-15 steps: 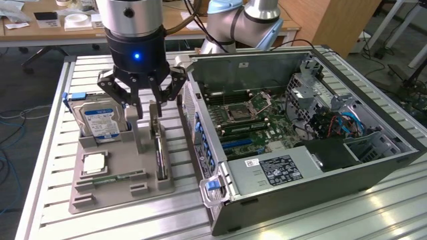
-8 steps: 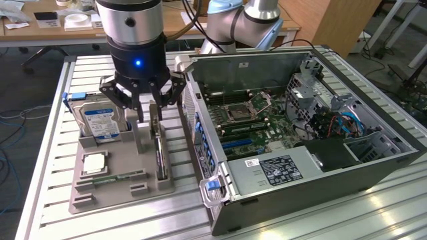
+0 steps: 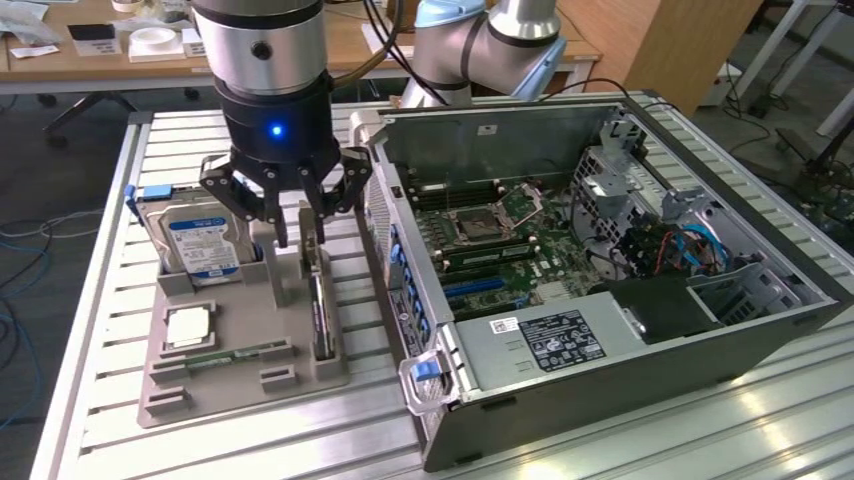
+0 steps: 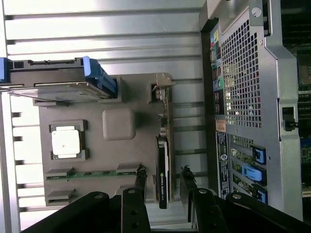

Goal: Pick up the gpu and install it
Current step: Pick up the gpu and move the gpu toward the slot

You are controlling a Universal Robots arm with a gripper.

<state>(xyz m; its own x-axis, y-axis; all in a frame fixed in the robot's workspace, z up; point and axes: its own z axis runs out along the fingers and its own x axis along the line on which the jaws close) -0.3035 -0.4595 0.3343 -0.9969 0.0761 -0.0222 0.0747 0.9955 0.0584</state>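
Observation:
The gpu (image 3: 320, 300) is a thin dark card standing on edge in a slot of the grey holder tray (image 3: 227, 385), left of the computer case in the exterior view. My gripper (image 3: 300, 228) hangs above the card's middle, open. In the wrist view the gpu (image 4: 164, 167) runs between my two black fingers (image 4: 141, 182), with a gap on each side, and its silver bracket (image 4: 163, 104) points away. My gripper (image 4: 164, 178) is lined up over the card without touching it.
The tray also holds a silver hard drive (image 3: 200, 240) with blue rails, a processor (image 3: 187, 328) and a green memory stick (image 3: 220, 353). The open computer case (image 3: 441, 340) stands close on the exterior view's right, motherboard (image 3: 494, 235) exposed. Another arm's base (image 3: 481, 40) stands behind it.

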